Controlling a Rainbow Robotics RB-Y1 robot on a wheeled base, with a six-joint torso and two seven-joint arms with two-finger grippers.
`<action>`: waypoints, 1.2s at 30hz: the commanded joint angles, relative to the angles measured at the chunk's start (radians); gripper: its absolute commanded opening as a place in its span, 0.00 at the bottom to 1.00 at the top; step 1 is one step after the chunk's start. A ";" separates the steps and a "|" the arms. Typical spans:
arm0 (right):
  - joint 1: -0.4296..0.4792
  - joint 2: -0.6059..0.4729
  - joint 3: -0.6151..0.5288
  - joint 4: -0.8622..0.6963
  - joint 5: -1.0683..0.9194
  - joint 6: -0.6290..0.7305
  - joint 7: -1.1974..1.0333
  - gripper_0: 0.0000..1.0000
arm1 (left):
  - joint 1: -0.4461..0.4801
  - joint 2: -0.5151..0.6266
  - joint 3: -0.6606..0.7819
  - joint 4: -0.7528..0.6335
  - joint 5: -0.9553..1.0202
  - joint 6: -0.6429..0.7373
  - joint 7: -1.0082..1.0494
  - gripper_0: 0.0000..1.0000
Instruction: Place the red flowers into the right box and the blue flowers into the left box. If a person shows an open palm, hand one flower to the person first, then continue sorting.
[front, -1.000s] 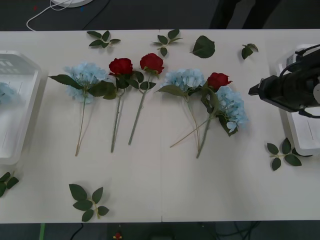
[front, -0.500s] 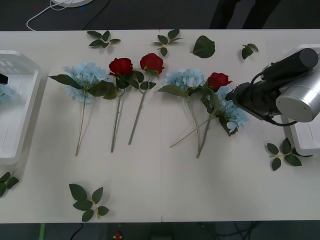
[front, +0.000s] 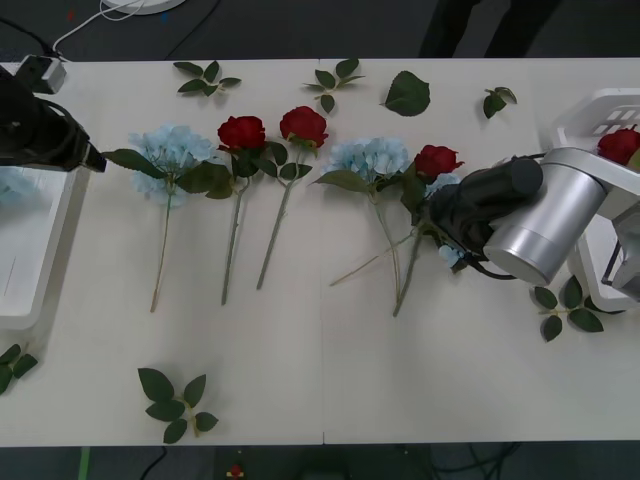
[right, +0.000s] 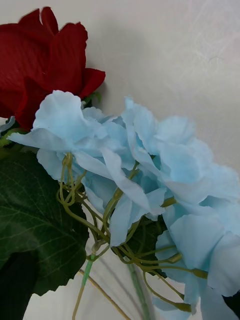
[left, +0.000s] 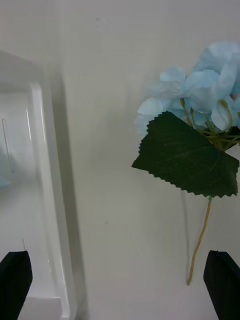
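Right gripper (front: 440, 215) is down on the rightmost blue flower (front: 447, 250), just beside the right box (front: 580, 130), which already holds one red rose (front: 620, 145). Its wrist view shows pale petals (right: 150, 165) pressed close; whether its fingers are spread or pinching cannot be told. The stems run toward the robot from the blooms. Left gripper (front: 95, 160), spread wide, hangs between the left box (front: 45, 240) and the leftmost blue flower (front: 170, 150), the nearer arm for it.
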 joint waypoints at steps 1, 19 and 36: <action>-0.037 0.071 0.017 0.053 0.033 -0.001 -0.111 1.00 | 0.025 -0.052 -0.096 -0.043 -0.042 -0.019 0.009 1.00; -0.125 0.201 0.071 0.356 0.110 -0.114 -0.206 0.03 | 0.036 -0.319 -0.249 0.293 -0.267 -0.407 0.009 1.00; -0.125 0.097 0.060 0.259 0.029 -0.114 -0.170 0.00 | 0.060 -0.312 -0.251 0.293 -0.269 -0.446 0.014 0.00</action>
